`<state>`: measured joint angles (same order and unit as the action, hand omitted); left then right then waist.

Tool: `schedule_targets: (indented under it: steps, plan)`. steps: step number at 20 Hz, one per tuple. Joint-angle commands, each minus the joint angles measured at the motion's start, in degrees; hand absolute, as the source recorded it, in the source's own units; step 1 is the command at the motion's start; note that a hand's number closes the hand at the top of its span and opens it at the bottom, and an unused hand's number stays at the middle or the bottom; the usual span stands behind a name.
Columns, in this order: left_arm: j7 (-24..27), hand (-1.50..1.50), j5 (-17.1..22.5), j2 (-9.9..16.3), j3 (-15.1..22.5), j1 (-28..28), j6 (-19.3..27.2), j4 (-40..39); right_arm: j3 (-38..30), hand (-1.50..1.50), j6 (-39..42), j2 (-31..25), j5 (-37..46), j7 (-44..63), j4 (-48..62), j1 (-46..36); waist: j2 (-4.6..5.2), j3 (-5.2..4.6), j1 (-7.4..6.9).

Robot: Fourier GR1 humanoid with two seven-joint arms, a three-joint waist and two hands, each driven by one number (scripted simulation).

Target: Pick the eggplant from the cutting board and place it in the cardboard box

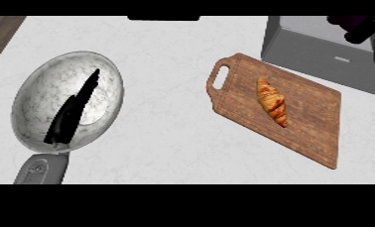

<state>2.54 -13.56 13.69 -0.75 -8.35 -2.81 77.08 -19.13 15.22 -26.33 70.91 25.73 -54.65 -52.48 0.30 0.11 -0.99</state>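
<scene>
At the far right, the grey open box [307, 52] stands behind the wooden cutting board [307, 122]. Above the box's right part, at the view's edge, my right hand [360, 34] is curled round a dark purple eggplant [343, 22]; most of both is cut off by the frame. The board carries only a croissant [273, 101], lying near its middle. My left hand [72, 114] is open with straight fingers at the lower left, resting over a bowl.
A round marbled silver bowl [44, 92] sits on the white counter at the left, under my left hand. A flat dark object [163, 18] lies at the counter's back edge. Bare counter [168, 97] runs between bowl and board.
</scene>
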Motion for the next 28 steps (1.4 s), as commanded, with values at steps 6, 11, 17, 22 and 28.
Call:
schedule_targets:
  steps: [6,11,17,22,28]
  plan:
    - [-2.01,0.00,-1.77,-1.00,0.92,-2.09,0.69,0.01,-7.13,-1.50,-6.47,-3.34,-8.59,-15.49,16.47,-1.67,0.51,-0.01,-0.68]
    - [-1.65,0.00,-1.13,-0.36,0.57,-0.32,-0.19,1.34,-13.81,-1.50,-17.27,2.61,-17.18,-20.70,12.12,-2.30,0.25,0.07,-0.76]
    - [0.00,0.00,-0.21,-0.10,-0.67,-0.81,-1.07,-0.95,-21.58,-1.50,-21.35,2.83,-26.30,-24.60,17.59,-3.83,0.29,-0.03,-0.46]
    - [-0.87,0.00,-1.89,-1.56,0.51,-0.71,0.41,-0.70,-28.76,-1.50,-24.20,-0.89,-33.86,-30.99,19.78,-1.87,0.28,0.00,-0.01]
    - [-2.27,0.00,-0.56,-0.64,-0.52,-0.06,-0.97,3.14,-34.43,-1.50,-26.04,-6.41,-40.62,-43.75,25.17,1.32,0.35,0.05,-0.69]
